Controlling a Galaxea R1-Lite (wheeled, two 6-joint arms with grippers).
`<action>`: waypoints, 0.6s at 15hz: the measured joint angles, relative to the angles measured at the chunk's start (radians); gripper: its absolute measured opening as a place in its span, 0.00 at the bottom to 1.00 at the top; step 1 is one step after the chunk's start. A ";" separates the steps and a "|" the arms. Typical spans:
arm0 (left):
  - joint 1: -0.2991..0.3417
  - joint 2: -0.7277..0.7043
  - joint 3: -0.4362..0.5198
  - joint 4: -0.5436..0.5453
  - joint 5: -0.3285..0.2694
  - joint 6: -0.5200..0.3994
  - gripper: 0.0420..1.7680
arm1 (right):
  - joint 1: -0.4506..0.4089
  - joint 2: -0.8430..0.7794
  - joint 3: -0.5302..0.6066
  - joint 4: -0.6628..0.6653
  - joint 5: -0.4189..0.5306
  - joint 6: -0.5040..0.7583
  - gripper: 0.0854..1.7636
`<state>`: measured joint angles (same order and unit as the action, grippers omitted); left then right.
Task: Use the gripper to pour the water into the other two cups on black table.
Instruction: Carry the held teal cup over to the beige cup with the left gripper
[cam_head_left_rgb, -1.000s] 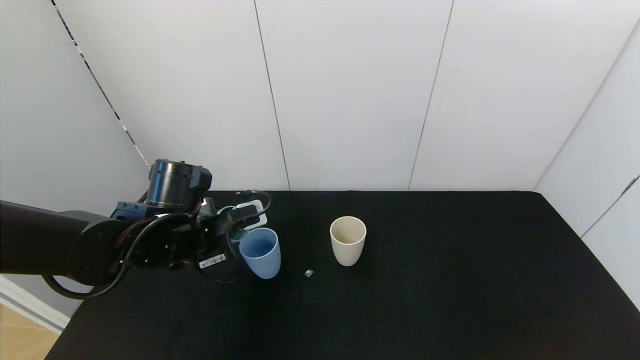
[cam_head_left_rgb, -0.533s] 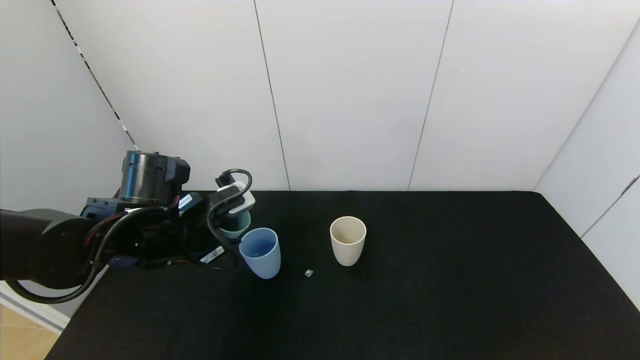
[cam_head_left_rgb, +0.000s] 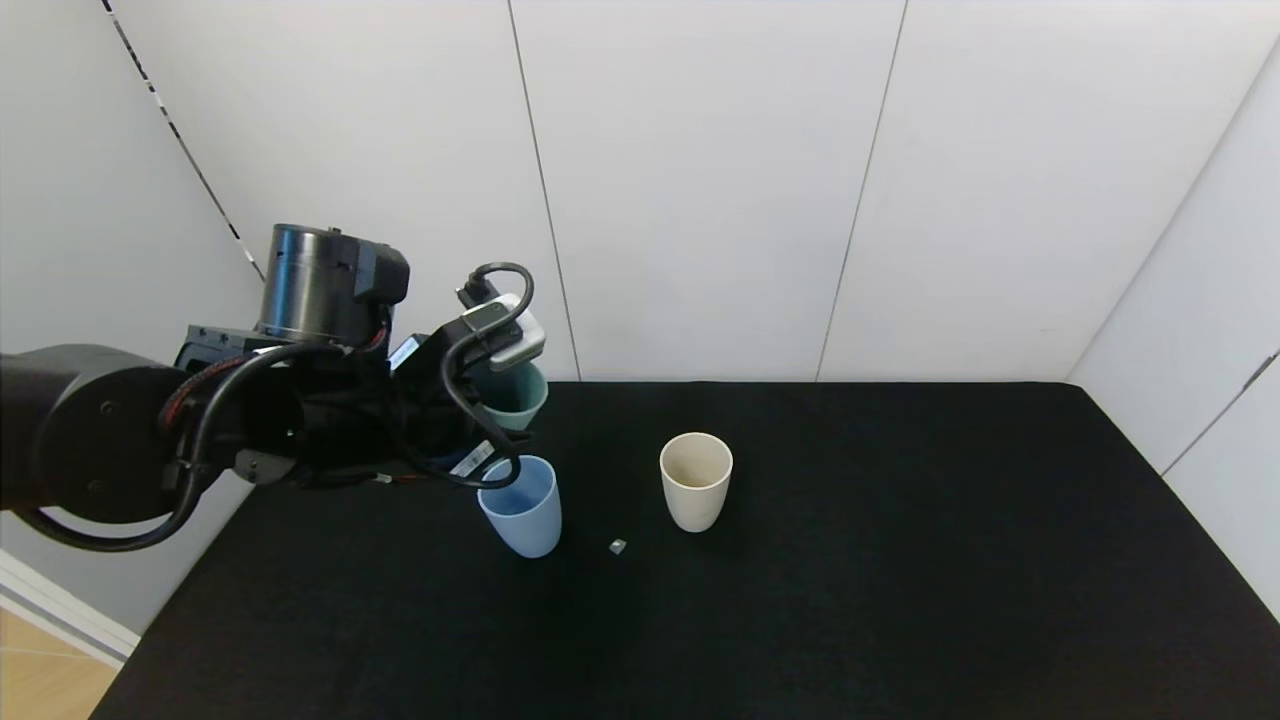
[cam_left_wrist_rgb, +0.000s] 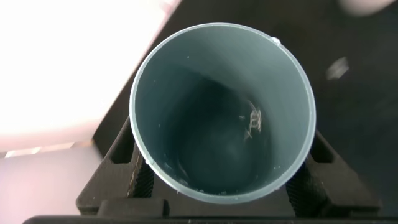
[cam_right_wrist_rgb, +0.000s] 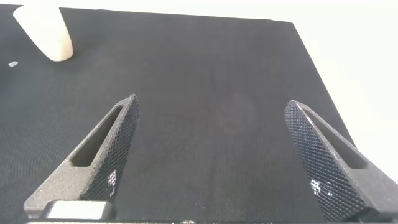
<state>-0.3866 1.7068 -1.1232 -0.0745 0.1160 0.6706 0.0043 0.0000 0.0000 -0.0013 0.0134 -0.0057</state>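
Observation:
My left gripper (cam_head_left_rgb: 478, 412) is shut on a teal-green tumbler (cam_head_left_rgb: 513, 394) and holds it in the air above and just behind the light blue cup (cam_head_left_rgb: 522, 505). The left wrist view looks into the teal tumbler (cam_left_wrist_rgb: 221, 112); a little water lies at its bottom and the fingers (cam_left_wrist_rgb: 138, 177) press on its two sides. The cream-beige cup (cam_head_left_rgb: 695, 478) stands upright on the black table (cam_head_left_rgb: 900, 560), to the right of the blue cup; it also shows in the right wrist view (cam_right_wrist_rgb: 43, 32). My right gripper (cam_right_wrist_rgb: 211, 152) is open and empty over bare table, out of the head view.
A tiny grey scrap (cam_head_left_rgb: 617, 545) lies on the table between the two cups. White wall panels stand behind the table's far edge. The table's left edge runs below my left arm, with floor beyond it.
My left gripper has lifted the teal tumbler from beside the blue cup up and slightly right, so it now hangs above the blue cup's rear rim. The cups have not moved.

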 joint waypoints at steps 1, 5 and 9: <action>-0.029 0.013 -0.035 0.011 0.000 -0.028 0.65 | 0.000 0.000 0.000 0.000 0.000 0.000 0.97; -0.124 0.105 -0.156 0.010 0.016 -0.093 0.65 | 0.000 0.000 0.000 0.000 0.000 0.000 0.97; -0.176 0.219 -0.254 0.018 0.066 -0.092 0.65 | 0.000 0.000 0.000 0.000 0.000 0.000 0.97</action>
<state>-0.5628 1.9257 -1.3777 -0.0566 0.1823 0.5787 0.0043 0.0000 0.0000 -0.0013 0.0130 -0.0053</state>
